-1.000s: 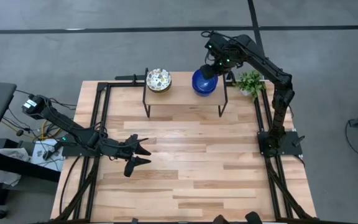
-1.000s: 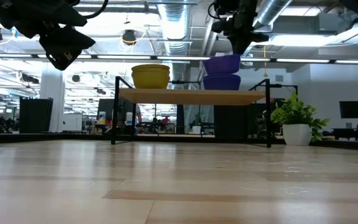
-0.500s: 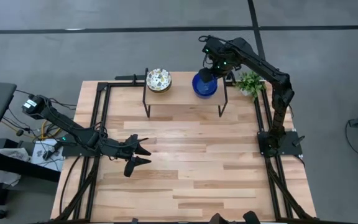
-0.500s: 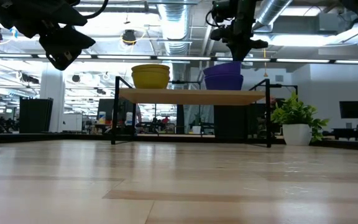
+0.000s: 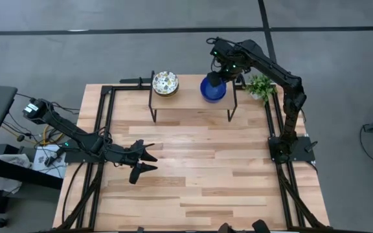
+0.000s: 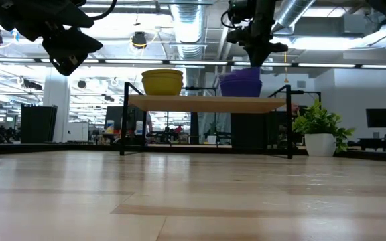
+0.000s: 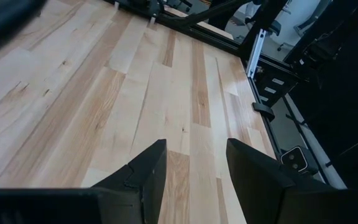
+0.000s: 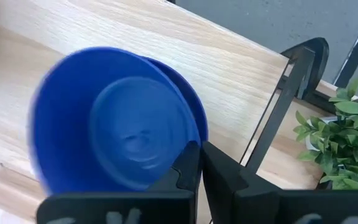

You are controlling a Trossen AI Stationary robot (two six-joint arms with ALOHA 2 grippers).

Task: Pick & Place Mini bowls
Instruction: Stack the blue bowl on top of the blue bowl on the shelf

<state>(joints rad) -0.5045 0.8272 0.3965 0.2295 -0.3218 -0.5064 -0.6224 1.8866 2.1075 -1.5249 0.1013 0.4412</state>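
Two cobalt blue mini bowls (image 5: 212,90) sit nested on the right end of a small raised wooden shelf (image 5: 192,97) at the table's far side. In the right wrist view the upper bowl (image 8: 123,130) lies inside the lower one (image 8: 194,115). My right gripper (image 5: 217,77) (image 8: 201,158) stands above them, shut on the upper bowl. A floral mini bowl (image 5: 165,83), yellow outside (image 6: 162,82), rests on the shelf's left end. My left gripper (image 5: 145,160) (image 7: 191,149) waits open above the table's left part. My right gripper pinches the upper blue bowl's rim (image 8: 191,144) on the side toward the plant, one finger inside the bowl and one outside. The fingers come from above, pointing down (image 6: 256,53). The bowl sits upright, nested in the lower blue bowl (image 6: 240,87) on the shelf.
A small green potted plant (image 5: 259,86) stands right of the shelf, close to my right arm. The shelf stands on thin black legs (image 5: 231,110). Black frame rails (image 5: 105,103) run along the table's edges. The wooden tabletop (image 5: 206,175) lies in front of the shelf.
My right gripper has moved down toward the shelf, staying shut on the blue bowl. The bowl, held clear above the second blue bowl a second ago, now sits nested inside it.
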